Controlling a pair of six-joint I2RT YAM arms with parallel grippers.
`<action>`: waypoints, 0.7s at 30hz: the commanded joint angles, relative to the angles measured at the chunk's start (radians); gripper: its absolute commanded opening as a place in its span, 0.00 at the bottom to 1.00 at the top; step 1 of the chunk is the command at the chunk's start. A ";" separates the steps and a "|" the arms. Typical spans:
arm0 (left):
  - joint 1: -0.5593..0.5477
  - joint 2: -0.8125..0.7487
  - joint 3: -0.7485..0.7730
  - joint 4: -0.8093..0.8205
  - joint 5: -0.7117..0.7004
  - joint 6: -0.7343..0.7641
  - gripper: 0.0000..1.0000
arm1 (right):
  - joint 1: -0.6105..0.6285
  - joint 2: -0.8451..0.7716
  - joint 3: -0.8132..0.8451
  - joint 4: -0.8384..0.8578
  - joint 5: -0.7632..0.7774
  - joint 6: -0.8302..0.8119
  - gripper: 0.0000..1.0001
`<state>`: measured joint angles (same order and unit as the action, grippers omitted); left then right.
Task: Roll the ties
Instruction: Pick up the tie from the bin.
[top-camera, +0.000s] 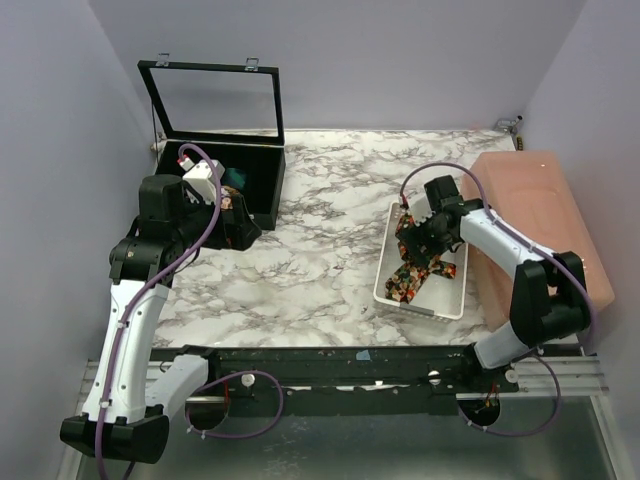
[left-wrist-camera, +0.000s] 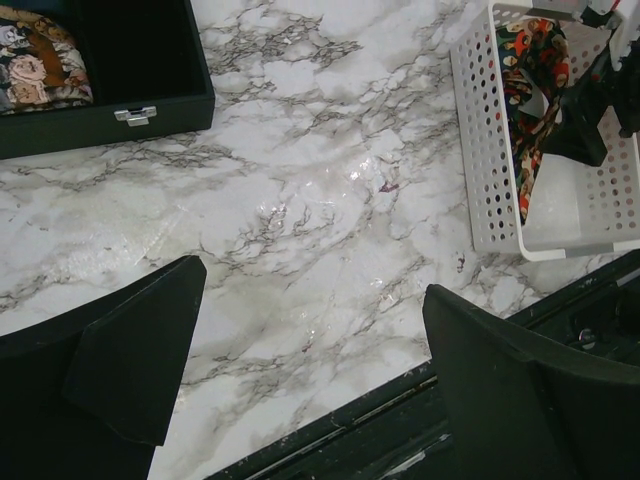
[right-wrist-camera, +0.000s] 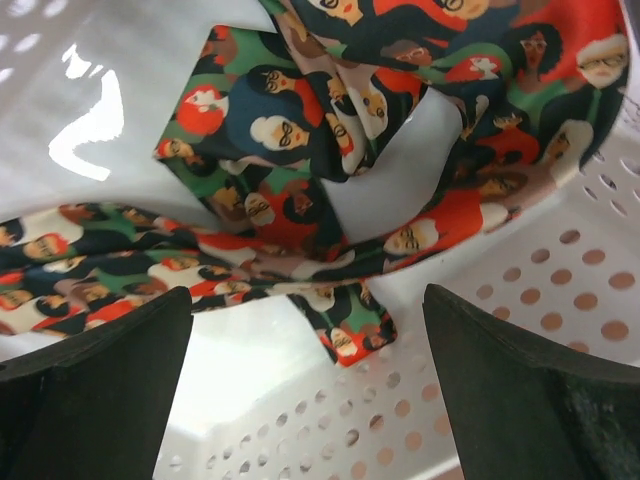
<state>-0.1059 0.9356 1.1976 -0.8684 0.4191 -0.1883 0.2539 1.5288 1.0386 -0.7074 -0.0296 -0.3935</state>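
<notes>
Black fingers, spread wide: that is your right pincer (right-wrist-camera: 308, 295), and it holds nothing. Right under it lies a tie (right-wrist-camera: 300, 150), bunched up and folded over itself. It is dark, with little red, green and orange faces on it. The tie sits in the white basket (right-wrist-camera: 560, 300), on the right side of the table (left-wrist-camera: 300, 180).

The tie looks soft, thin and light. I think it will flop and bend, and it may slide on the smooth plastic. Don't grab the middle of the heap, or you may lift a tangle. Look for an end. A pointed tip (right-wrist-camera: 350, 340) shows low down, near the wall with the holes. Pinch there, flat across the cloth, and I'd guess the rest will trail out after it.

Your left pincer (left-wrist-camera: 312, 280) is wide open too, with nothing in it. It hangs over bare marble, well apart from the basket. Near it is the black box (left-wrist-camera: 100, 125). A second tie (left-wrist-camera: 40, 65) rests inside, and it looks rolled.

The basket may hold more than one tie. I can't tell from the heap.
</notes>
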 joint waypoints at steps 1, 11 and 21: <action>0.004 -0.014 0.002 0.020 -0.024 -0.002 0.98 | -0.001 0.081 0.001 0.061 0.053 -0.062 1.00; 0.005 -0.009 0.010 0.021 -0.034 -0.002 0.99 | -0.001 0.233 0.036 0.144 -0.016 -0.085 0.72; 0.005 0.007 0.023 0.019 -0.031 0.002 0.98 | -0.001 0.179 0.147 0.033 -0.119 -0.108 0.01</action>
<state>-0.1059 0.9371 1.1976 -0.8616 0.4099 -0.1883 0.2550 1.7721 1.1461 -0.6186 -0.0673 -0.4881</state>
